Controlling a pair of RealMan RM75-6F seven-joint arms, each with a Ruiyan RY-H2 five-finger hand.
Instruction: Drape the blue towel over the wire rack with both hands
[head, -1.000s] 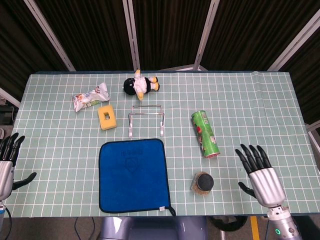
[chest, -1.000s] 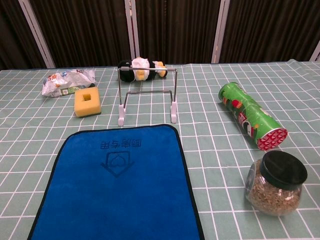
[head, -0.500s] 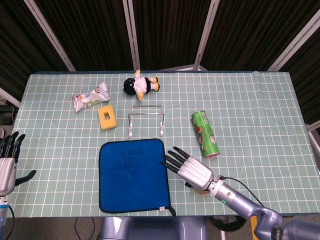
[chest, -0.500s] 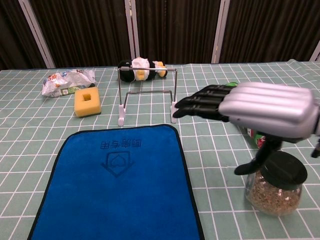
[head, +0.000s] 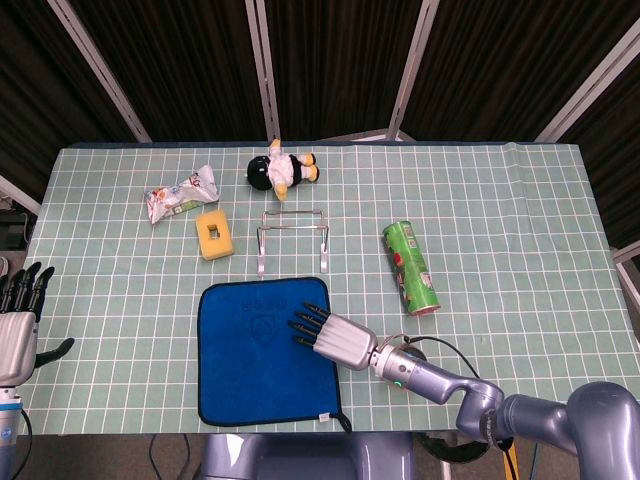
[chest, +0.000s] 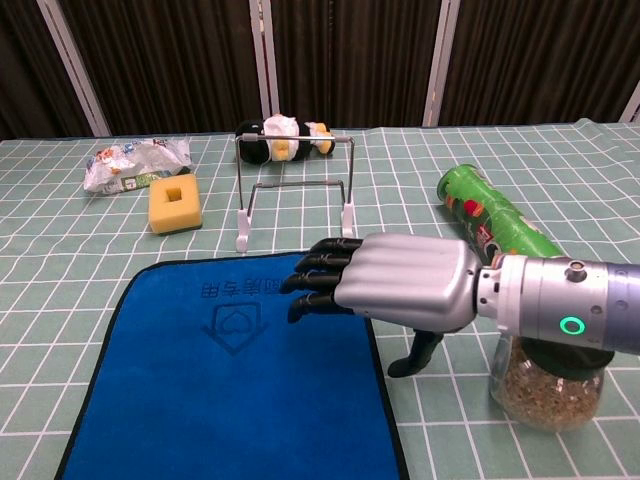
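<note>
While the left hand (head: 18, 325) waits open off the table's near left edge, the right hand (chest: 385, 285), fingers spread and holding nothing, reaches over the flat blue towel (chest: 200, 370). Just beyond stands the wire rack (chest: 294, 190), bare.

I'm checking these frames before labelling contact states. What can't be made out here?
- Whether the right hand touches the blue towel: neither view shows a gap or contact.
- Jar: the right forearm covers its lid in the chest view and nearly all of it in the head view.
- Left hand: cut off by the head view's left edge, absent from the chest view.
- Towel's near edge: cut off by the chest view's bottom.
</note>
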